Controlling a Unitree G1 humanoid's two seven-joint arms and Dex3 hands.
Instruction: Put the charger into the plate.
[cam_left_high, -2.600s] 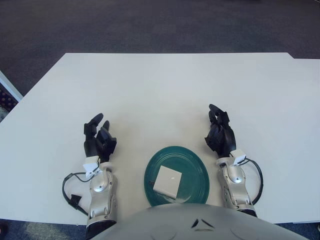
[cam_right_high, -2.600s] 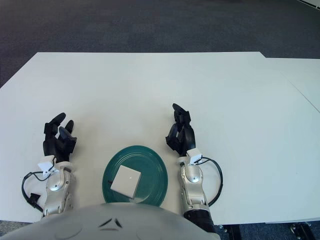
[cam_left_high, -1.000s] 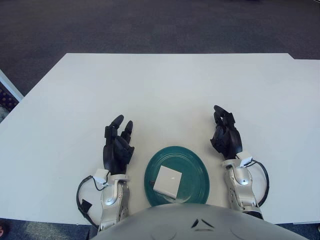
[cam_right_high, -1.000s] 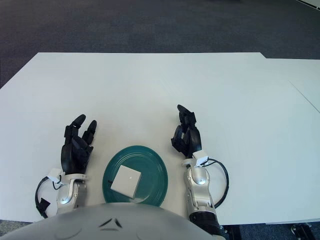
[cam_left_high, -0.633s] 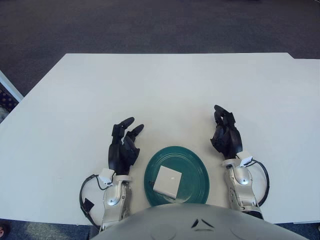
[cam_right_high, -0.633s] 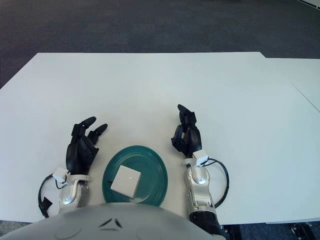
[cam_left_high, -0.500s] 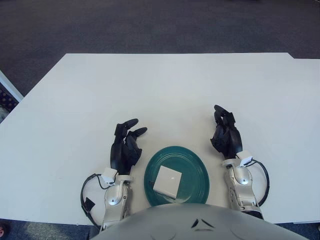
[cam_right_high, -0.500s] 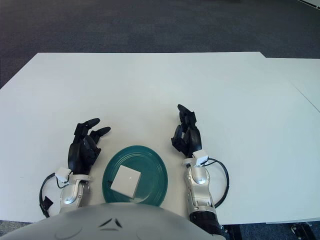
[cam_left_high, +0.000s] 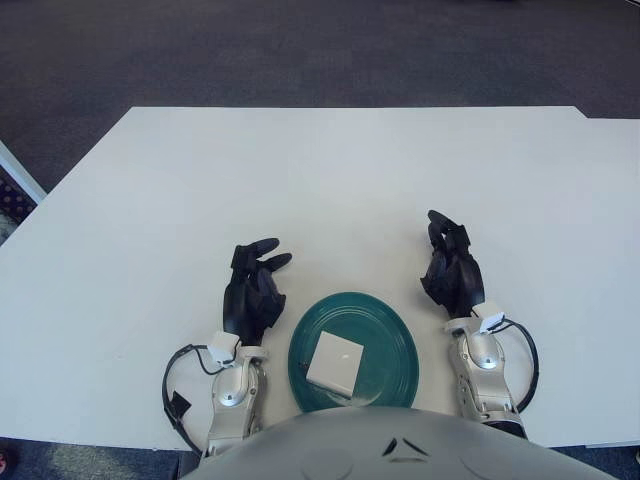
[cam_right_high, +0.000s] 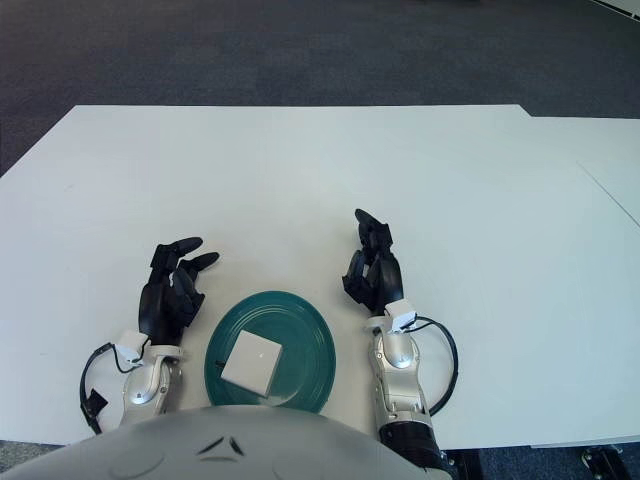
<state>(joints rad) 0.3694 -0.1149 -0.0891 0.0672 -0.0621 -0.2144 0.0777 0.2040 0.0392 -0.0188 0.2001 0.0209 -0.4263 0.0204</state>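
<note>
White square charger (cam_left_high: 335, 363), flat-faced with rounded corners, lying inside the teal plate (cam_left_high: 386, 335) at the bottom centre of the frame, toward the plate's lower left part. A short dark bit showing at the charger's lower edge, too small to identify. Plate round, glossy, deep green-blue, resting on the counter (cam_left_high: 330, 170) just above the robot's grey torso at the bottom edge.

Left robot hand (cam_left_high: 252, 293) at lower left of centre, just beside the plate's left rim, black fingers loosely apart and bent toward the right, holding nothing. Silver forearm below it, with a black cable looped at the wrist. Right robot hand (cam_left_high: 453, 272) at lower right of centre, near the plate's right rim, fingers relaxed and pointing toward the top of the frame, holding nothing; a similar silver forearm and black cable loop beneath.

Counter plain white and matte, filling most of the frame, with a seam to a second white surface at the upper right. Beyond its far edge, dark blue-grey carpet across the top of the frame. No legible brand, label or writing on the charger, plate or robot hands.
</note>
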